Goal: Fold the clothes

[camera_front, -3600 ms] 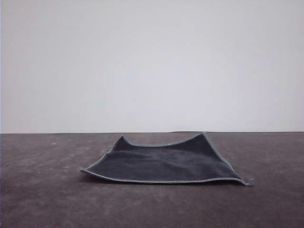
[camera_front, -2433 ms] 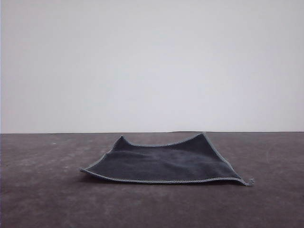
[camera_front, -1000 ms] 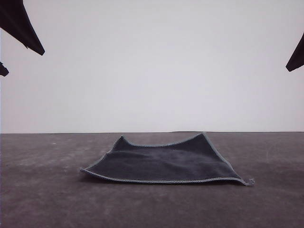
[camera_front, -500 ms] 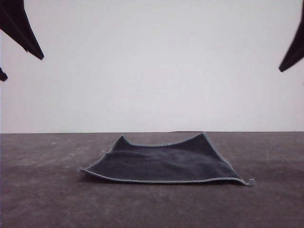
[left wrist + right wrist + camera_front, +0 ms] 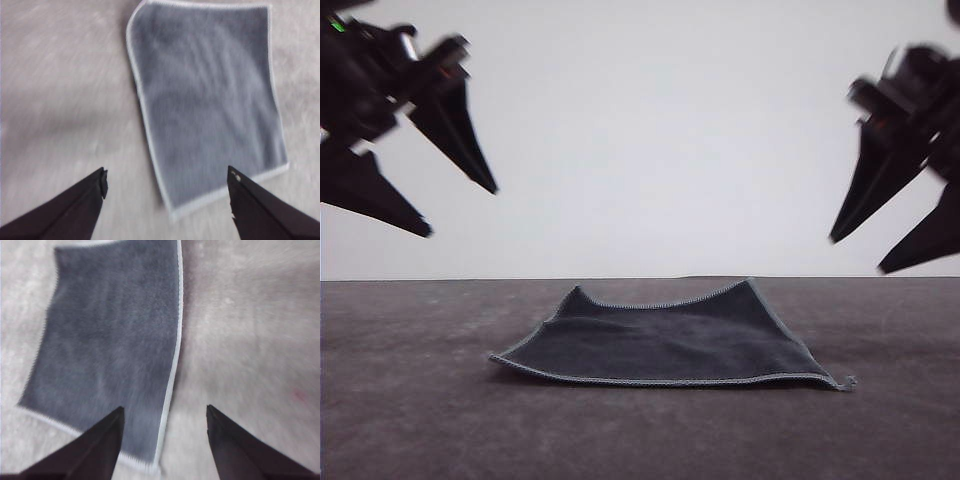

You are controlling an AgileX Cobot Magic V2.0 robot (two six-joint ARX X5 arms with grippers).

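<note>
The clothes are one small square cloth (image 5: 665,345), charcoal-grey face up with a pale stitched edge, spread nearly flat on the table in the middle of the front view. My left gripper (image 5: 460,210) hangs open in the air above and to the left of it. My right gripper (image 5: 857,255) hangs open above and to the right. From the left wrist the cloth (image 5: 210,95) lies below the spread fingers (image 5: 90,187), apart from them. In the right wrist view the cloth (image 5: 110,340) lies beneath the open fingers (image 5: 110,427), its stitched edge running between them.
The dark brownish table surface (image 5: 410,420) stretches wide on all sides of the cloth. A plain pale wall (image 5: 650,130) stands behind the table's far edge.
Both arms have come down and inward from the upper corners toward the cloth. The cloth has not moved.
</note>
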